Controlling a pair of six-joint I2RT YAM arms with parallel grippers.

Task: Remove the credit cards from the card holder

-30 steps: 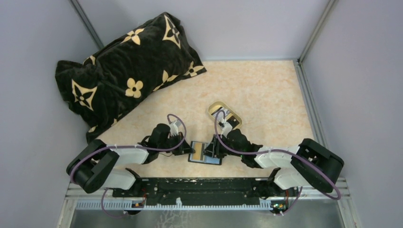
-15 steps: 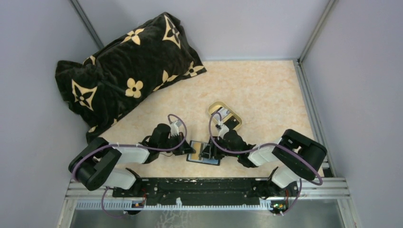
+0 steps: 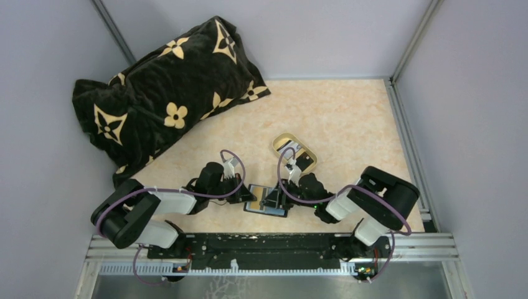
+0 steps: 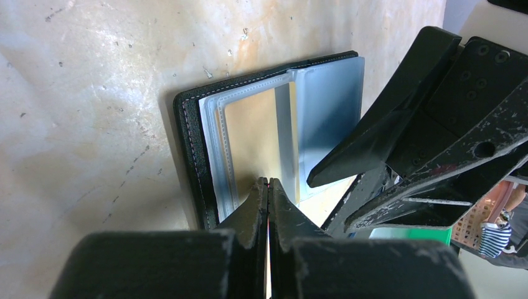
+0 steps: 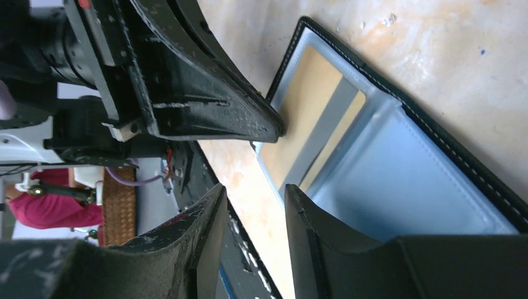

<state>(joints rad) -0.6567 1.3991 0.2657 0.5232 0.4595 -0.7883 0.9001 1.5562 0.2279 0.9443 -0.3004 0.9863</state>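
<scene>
The card holder [image 3: 266, 207] lies open on the table between both arms, black with a grey-blue inner panel [image 5: 405, 168]. An orange-yellow credit card [image 4: 249, 131] sits in its clear sleeve, with a grey stripe in the right wrist view [image 5: 305, 112]. A pale bluish sleeve [image 4: 327, 93] lies next to it. My left gripper [image 4: 268, 184] is shut, its tips pressed down on the orange card's sleeve [image 3: 248, 197]. My right gripper [image 5: 254, 190] is open at the holder's near edge, one finger over the grey-blue panel, the other over bare table [image 3: 273, 200].
A gold-rimmed oval tray [image 3: 281, 138] stands just behind the right wrist. A big black flowered pillow [image 3: 168, 93] fills the back left corner. Grey walls enclose the table, and a black rail [image 3: 261, 244] runs along the near edge.
My right gripper has barely moved over the card holder, but its jaws are wider apart. The left gripper has stayed shut in place.
</scene>
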